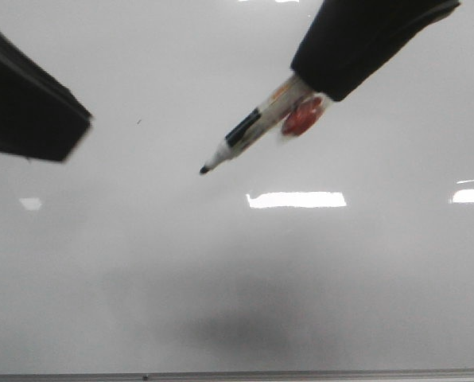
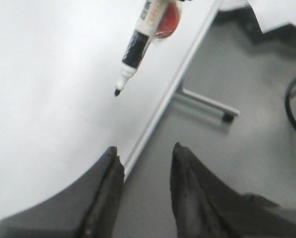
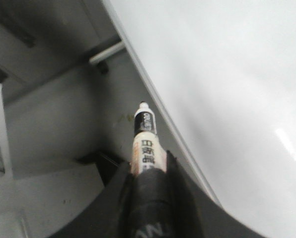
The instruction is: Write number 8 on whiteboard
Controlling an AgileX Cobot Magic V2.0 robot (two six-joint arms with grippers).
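Below me, the large glossy pale grey-white whiteboard (image 1: 316, 270) fills the front view, bright rectangular reflections on it and a thin grey frame edge along the bottom. No drawn figure 8 shows on it that I can make out. My right gripper (image 1: 301, 102) is clamped around a white marker with a black band and black tip (image 1: 241, 134), tip angled toward the board's middle. My left gripper (image 2: 145, 166) holds nothing, its dark fingers (image 2: 106, 191) narrowly parted over the board's edge.
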